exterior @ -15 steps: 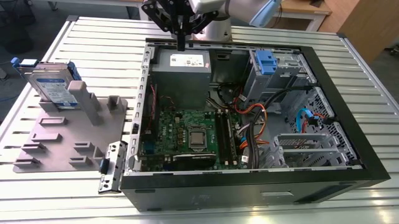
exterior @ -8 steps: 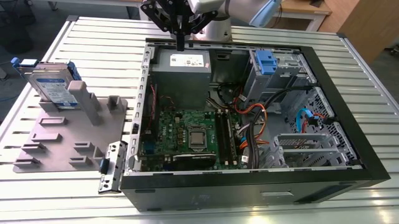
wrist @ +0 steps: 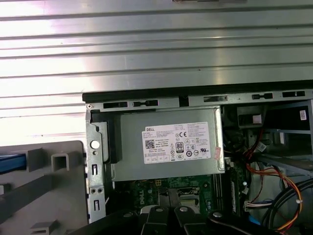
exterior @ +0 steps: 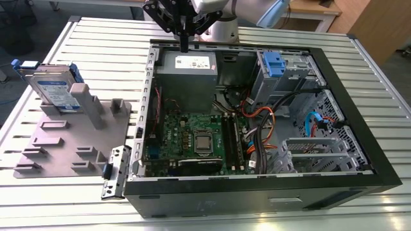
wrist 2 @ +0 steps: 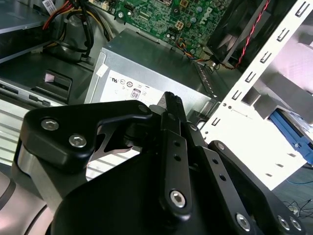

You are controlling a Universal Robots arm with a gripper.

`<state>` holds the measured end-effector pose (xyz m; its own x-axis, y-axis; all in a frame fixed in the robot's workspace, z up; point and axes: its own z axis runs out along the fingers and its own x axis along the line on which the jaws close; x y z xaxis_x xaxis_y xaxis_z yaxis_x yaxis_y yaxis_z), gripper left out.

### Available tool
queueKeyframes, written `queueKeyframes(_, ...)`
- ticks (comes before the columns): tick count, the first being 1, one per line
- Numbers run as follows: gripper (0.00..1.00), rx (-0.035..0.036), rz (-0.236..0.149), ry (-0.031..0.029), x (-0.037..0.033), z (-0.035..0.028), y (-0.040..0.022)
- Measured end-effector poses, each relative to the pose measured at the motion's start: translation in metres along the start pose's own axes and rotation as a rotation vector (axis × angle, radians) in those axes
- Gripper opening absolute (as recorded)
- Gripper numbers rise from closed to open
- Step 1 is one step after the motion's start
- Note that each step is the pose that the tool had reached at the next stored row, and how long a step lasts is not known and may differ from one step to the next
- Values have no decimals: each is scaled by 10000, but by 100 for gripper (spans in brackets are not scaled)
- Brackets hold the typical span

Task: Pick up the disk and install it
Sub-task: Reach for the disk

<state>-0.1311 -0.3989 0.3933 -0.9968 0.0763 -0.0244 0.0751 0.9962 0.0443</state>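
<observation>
**Gripper clenched and empty over the case, disk parked on the stand**

The gripper [exterior: 185, 46] was seen pinched closed with nothing held. Its black metal fingers [wrist 2: 172, 105] were pressed together into one narrow blade. It was held over the far edge of the open case [exterior: 224, 199], right above the grey sheet-metal power box [exterior: 187, 72]. Whether the tip touched the box could not be made out. The arm above the gripper was cut off by the upper edge of the exterior view.

The box was smooth and rectangular, and its white sticker [wrist: 178, 142] was seen in the first wrist view.

The disk [exterior: 55, 89], a flat silver rectangle with a white-and-blue label and blue plastic rails, was stood on edge in a grey moulded plastic stand [exterior: 64, 144]. This was at the exterior view's left, outside the case and well apart from the gripper. Part of the disk's lower face was hidden by one of the stand's square posts.

The black-walled case was laid on its side on a ribbed metal table [exterior: 96, 43]. Inside it were the power box, a green circuit board [exterior: 192, 139], a tangle of orange and black cables [exterior: 266, 118], and a blue plastic latch [exterior: 273, 65] set upright on a grey metal cage.
</observation>
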Motion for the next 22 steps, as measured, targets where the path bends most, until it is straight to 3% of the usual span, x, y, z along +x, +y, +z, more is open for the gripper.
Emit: queueKeyframes(22, 11, -1, 0, 0, 68, -2, -5)
